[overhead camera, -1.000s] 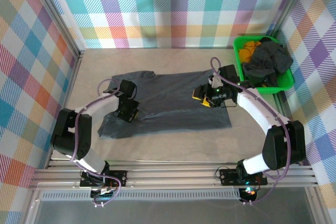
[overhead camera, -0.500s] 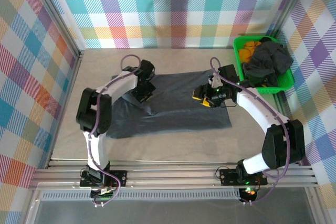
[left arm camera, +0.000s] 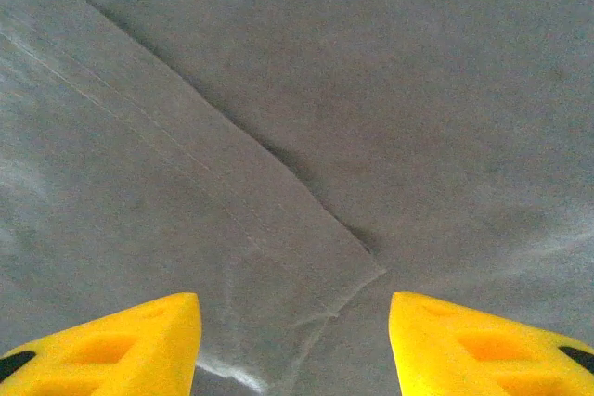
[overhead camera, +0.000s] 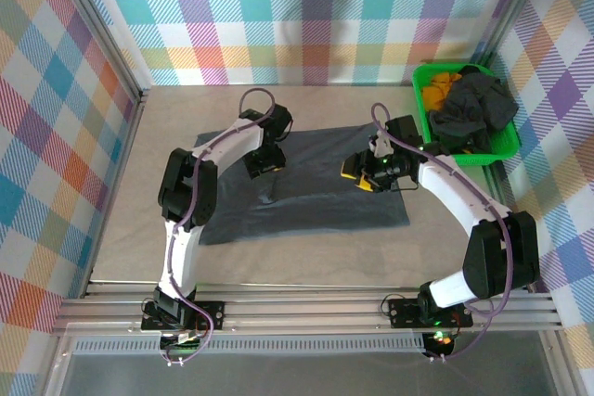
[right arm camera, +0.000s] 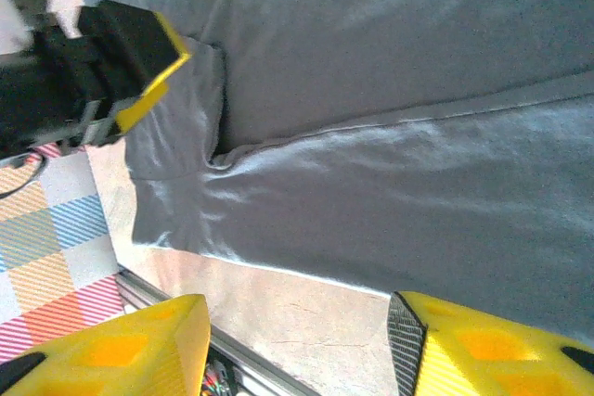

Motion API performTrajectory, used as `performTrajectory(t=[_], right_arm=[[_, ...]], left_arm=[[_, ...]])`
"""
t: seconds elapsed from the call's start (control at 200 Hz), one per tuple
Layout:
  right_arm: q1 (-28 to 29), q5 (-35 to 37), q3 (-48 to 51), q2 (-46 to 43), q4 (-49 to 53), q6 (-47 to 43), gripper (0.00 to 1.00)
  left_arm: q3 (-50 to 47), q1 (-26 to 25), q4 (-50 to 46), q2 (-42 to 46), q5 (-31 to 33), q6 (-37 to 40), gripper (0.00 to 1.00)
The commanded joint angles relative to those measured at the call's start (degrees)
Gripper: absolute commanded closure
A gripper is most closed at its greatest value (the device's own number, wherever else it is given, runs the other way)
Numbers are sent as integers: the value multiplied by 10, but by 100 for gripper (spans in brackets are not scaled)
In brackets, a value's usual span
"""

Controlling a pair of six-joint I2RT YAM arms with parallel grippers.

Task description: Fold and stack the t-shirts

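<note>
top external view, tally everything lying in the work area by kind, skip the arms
dark grey cotton t-shirt, spread flat: 1
heap of dark crumpled cloth in the bin (how many garments it holds cannot be told): 1
bright green plastic bin: 1
orange cloth in the bin: 1
total: 4

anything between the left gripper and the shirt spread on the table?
Nothing visible. The left gripper is open directly over the t-shirt, with a folded edge of the cloth just below it and no other object in between.
</note>
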State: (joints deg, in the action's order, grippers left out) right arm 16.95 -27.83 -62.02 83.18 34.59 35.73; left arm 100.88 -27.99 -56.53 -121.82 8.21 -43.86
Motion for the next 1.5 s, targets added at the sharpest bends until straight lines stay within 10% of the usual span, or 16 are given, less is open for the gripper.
performTrajectory(t=[0.0, 0.29, 0.66, 0.995, 1.215, 1.495], right_arm=[[-5, 30, 24, -20, 23, 16, 48], [-59, 118, 56, 26, 66, -8, 63], [-12, 212, 1, 198, 150, -48, 67], [55, 236, 114, 80, 185, 48, 65], [41, 278, 12, 50, 186, 3, 54], [-52, 233, -272, 241, 179, -100, 50]], left_arm=[[-40, 4, 1, 114, 49, -12, 47], [-326, 122, 84, 283, -77, -108, 82], [-454, 201, 116, 241, -90, -111, 83], [-561, 201, 79, 355, -94, -105, 81], [-422, 202, 64, 367, -61, -84, 54], [-43, 264, 75, 86, -33, -3, 54]])
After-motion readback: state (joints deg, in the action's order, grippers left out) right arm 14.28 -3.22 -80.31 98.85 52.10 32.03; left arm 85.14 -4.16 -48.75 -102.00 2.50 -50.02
